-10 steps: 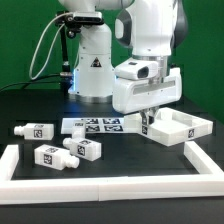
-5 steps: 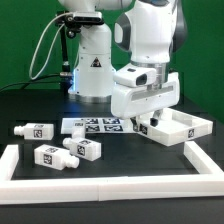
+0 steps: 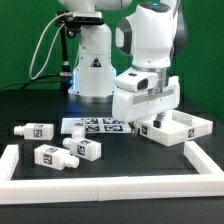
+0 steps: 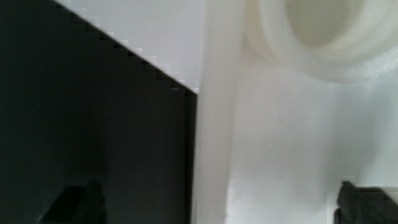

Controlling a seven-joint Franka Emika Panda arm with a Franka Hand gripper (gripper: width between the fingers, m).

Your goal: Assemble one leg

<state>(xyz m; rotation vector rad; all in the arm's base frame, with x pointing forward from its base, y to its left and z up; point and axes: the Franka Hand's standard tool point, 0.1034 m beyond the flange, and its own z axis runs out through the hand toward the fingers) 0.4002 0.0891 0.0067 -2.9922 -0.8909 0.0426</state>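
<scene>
Four legs lie at the exterior view's left, small white blocks with square tags: two (image 3: 33,130) further back, two (image 3: 50,157) (image 3: 86,150) nearer the front. My gripper (image 3: 142,122) hangs low over the left corner of the large white square panel (image 3: 185,128). In the wrist view the gripper (image 4: 217,205) is open wide and holds nothing. Its dark fingertips (image 4: 71,205) stand either side of the panel's rim (image 4: 267,140). A round corner hole (image 4: 329,30) shows close by. No leg is near the gripper.
The marker board (image 3: 95,125) lies between the legs and the panel. A white frame wall (image 3: 100,188) runs along the front and both sides. The robot's base (image 3: 92,70) and cables stand at the back.
The gripper has sunk a little lower onto the panel's left corner, and the wrist has shifted slightly. The legs and panel have not moved.
</scene>
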